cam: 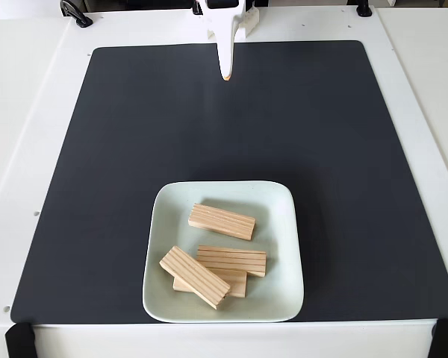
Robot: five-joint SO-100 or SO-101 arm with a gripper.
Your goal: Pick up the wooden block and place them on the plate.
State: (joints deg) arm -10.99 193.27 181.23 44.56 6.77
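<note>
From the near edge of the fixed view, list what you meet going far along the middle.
Plate rim → angled wooden block lying over another → the block beside them → the far block → bare black mat → gripper.

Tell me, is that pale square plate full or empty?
Partly full. The pale mint-white square plate holds four light tan wooden blocks; one leans across another, and bare plate surface remains around them.

I seem to be working at a staged test bench rather than in a home, since my white desk [414, 89] carries a dark mat [321, 149] squared to its edges, with black clamps [76, 15] gripping its corners and small screw holes along its margins.
</note>
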